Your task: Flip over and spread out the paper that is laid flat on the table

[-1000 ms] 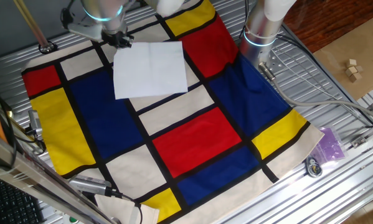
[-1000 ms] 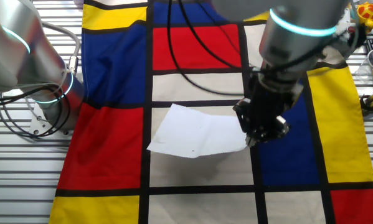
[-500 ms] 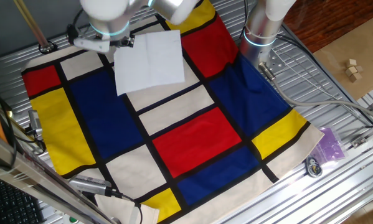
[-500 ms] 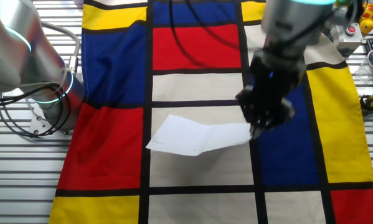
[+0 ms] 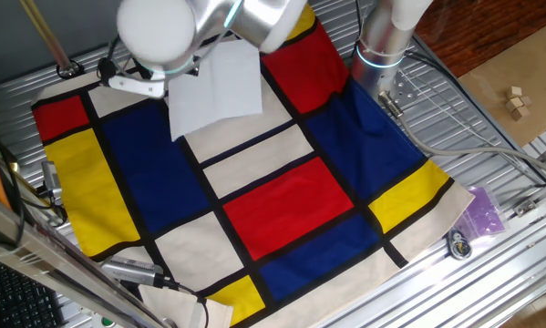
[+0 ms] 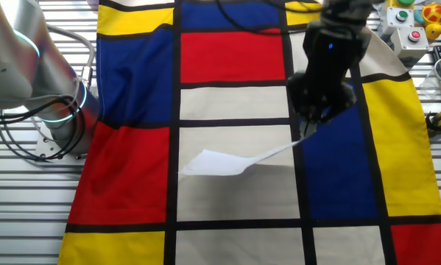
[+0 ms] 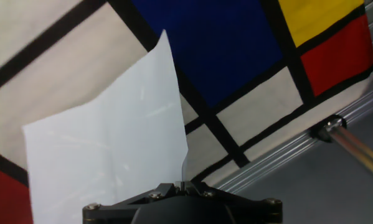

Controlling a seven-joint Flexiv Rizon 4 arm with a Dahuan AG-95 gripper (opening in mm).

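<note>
Gripper (image 6: pixel 308 129) pinched one edge of the paper (image 6: pixel 227 160), raised over the table (image 5: pixel 491 164) near its far edge beside the arm base, opposite corner hanging above cloth, likely for flipping.

A purple bag (image 5: pixel 484 210) lies on the bare metal near the corner of the cloth, with a small round metal piece (image 5: pixel 458 244) just beside it. Three small wooden blocks (image 5: pixel 516 100) sit on the brown floor, well apart from them. A box with red and green buttons (image 6: pixel 406 24) stands beside a yellow and red toy (image 6: pixel 434 12).
</note>
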